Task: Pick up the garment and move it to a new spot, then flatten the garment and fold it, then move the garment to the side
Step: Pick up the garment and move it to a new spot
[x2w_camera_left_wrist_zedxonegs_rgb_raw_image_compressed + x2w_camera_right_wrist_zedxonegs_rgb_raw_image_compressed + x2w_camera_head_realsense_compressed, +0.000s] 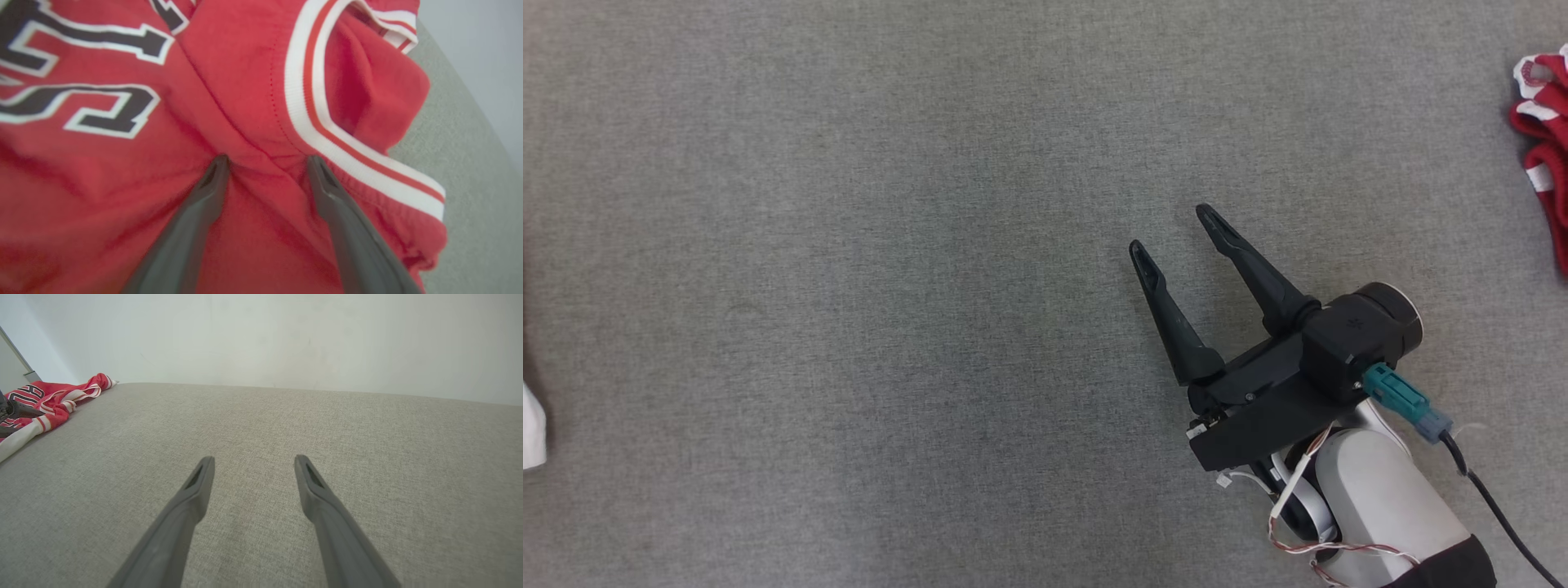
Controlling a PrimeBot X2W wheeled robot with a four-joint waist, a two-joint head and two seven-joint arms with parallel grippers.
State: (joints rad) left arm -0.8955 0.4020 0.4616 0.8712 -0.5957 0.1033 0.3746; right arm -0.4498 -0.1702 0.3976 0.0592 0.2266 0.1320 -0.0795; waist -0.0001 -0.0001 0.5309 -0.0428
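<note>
Closest to us, the left hand (pixel 267 160) stands spread, its fingers (pixel 196 212) straddling a ridge of the crumpled red jersey (pixel 102 171). The tips are at the cloth with nothing pinched. Over the bare counter (pixel 849 286) the right hand (pixel 1171 229) is spread too and empty, well apart from the jersey, which lies at the head view's left edge, near the counter's rim. We fear a shallow close would catch one slick layer and slip, or a sideways drag would spill the jersey over that rim.

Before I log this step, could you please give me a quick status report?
Left gripper open at the crumpled red jersey, nothing gripped. Right gripper open over the grey surface. Nothing in the way.
</note>
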